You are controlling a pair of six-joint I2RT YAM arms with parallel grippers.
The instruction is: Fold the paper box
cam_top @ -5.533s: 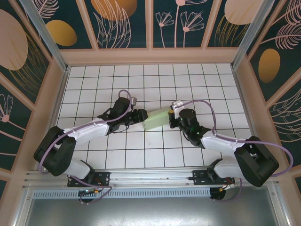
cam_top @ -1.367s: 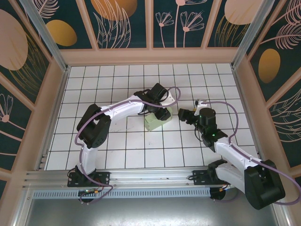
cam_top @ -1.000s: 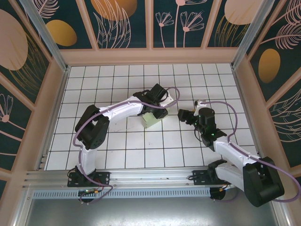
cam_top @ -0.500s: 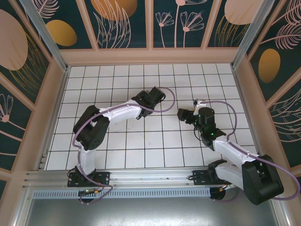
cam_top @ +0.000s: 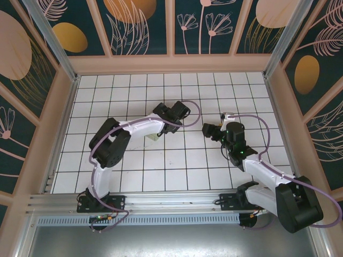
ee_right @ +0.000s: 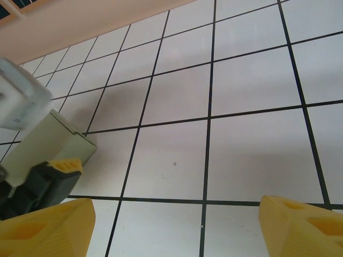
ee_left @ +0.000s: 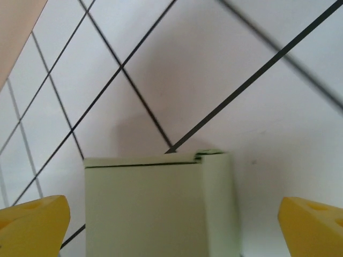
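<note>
Lying on the tabletop, the paper box sits between the spread left claw's fingers; right claw spread, apart.

No text, label, brand, number or sign can be read. The box is seen with plain faces, and the table is marked by a black grid alone.
</note>
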